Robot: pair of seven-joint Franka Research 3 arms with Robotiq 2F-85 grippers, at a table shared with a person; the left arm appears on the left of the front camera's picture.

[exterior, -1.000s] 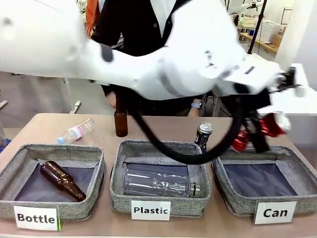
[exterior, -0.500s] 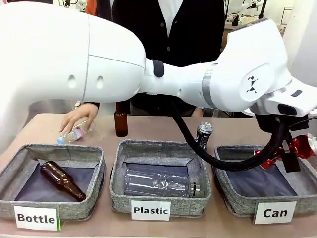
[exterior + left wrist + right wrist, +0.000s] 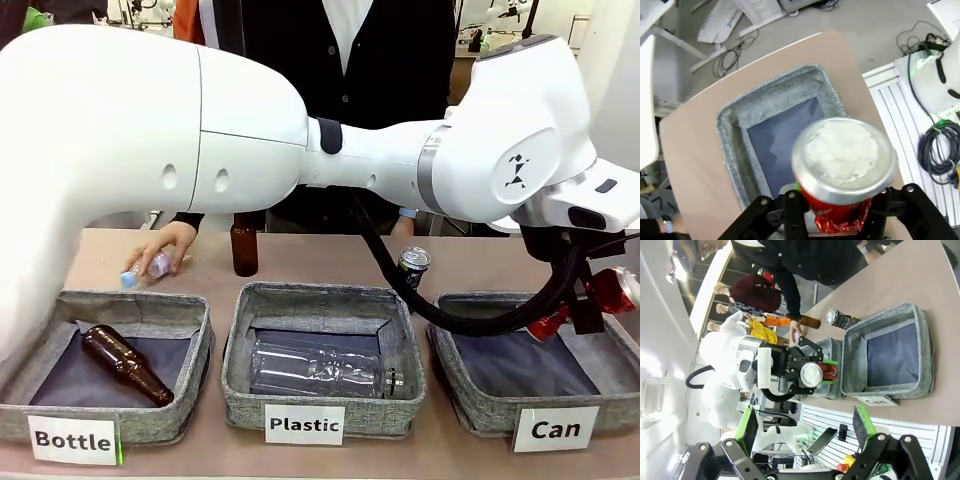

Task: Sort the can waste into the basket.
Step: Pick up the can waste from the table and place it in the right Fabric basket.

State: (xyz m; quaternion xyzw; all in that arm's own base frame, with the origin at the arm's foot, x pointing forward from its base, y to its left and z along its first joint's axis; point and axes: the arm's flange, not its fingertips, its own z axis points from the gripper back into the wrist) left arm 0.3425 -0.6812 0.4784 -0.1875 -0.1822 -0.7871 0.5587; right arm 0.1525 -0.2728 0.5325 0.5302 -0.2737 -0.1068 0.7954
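Left gripper (image 3: 583,308): on the arm reaching across from the robot's left to the far right side, above the right-hand basket.
Left jaws: one on either side of the red can; whether they clamp it or have let go cannot be told.
Red can (image 3: 844,155): dented, silver end towards the wrist camera, in the air between the left jaws, over the basket's right part.
Can basket (image 3: 478,410): grey fabric, dark lining, white "Can" label, rightmost of three in a row on the desk (image 3: 300,262); nothing lies on its lining.
Black can (image 3: 410,268): silver top, upright, on the desk just behind the gap between the middle and right baskets.
Right gripper (image 3: 805,429): jaws released, green pads wide apart, nothing between them.
Person's hand (image 3: 168,243): on a clear plastic bottle (image 3: 143,272) on the desk behind the "Bottle" basket.
Brown bottle (image 3: 244,245): upright on the desk behind the "Plastic" basket.
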